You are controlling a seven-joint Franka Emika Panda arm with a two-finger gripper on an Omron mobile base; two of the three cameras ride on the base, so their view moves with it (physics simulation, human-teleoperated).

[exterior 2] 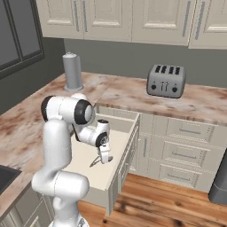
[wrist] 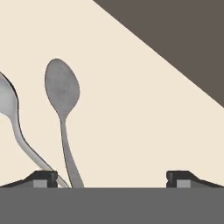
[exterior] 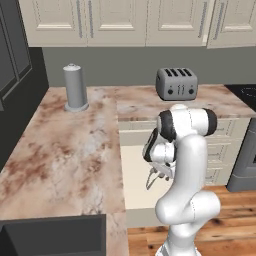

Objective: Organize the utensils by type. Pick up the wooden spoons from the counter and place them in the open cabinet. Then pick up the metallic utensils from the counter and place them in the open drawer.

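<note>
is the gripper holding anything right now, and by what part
Nothing is held. The gripper is open over the open drawer; two metal spoons lie on its floor, handles by one fingertip, not clamped.

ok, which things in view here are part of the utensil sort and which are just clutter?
Part of the job:
- open drawer
- two metal spoons lying in it
- gripper, open above them, holding nothing

Just lying about:
- toaster
- grey canister
- marbled worktop

Two metallic utensils [wrist: 62, 94] lie on the open drawer [wrist: 131, 109] floor, near the spread pincer [wrist: 111, 177].
</note>
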